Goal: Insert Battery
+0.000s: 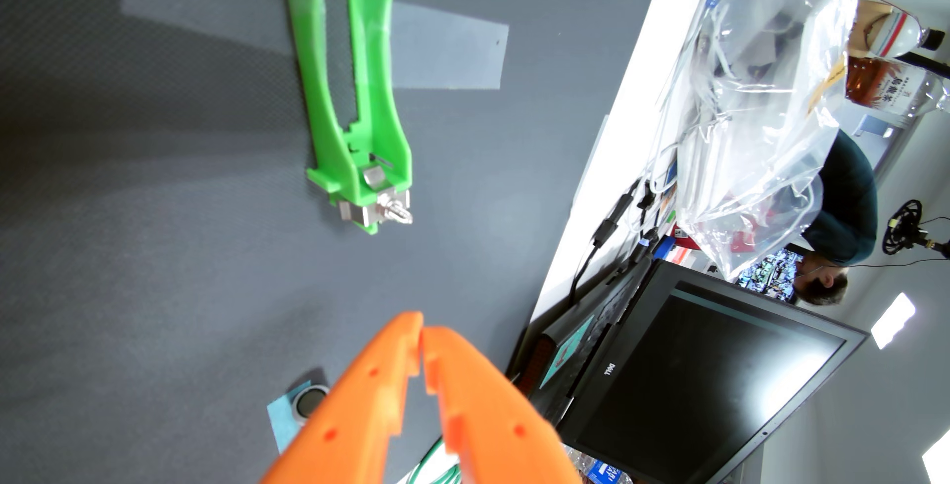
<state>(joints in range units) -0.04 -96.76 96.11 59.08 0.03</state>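
In the wrist view my orange gripper (422, 327) comes in from the bottom edge, its two fingertips touching with nothing between them. Ahead of it, higher in the view, a green plastic holder (367, 103) lies on the dark grey mat (154, 206), held down with clear tape (447, 52). Metal contacts and a small screw (393, 209) sit at its near end, well apart from my fingertips. A small round silvery coin battery (308, 401) lies on a blue patch (285, 420) to the left of my gripper, partly hidden by the left finger.
The mat ends at a white table edge (617, 155) on the right. Beyond it are a black Dell monitor (694, 386), cables (611, 227), a clear plastic bag (761, 103) and a person (843, 217). Green wires (437, 466) show between my fingers at the bottom.
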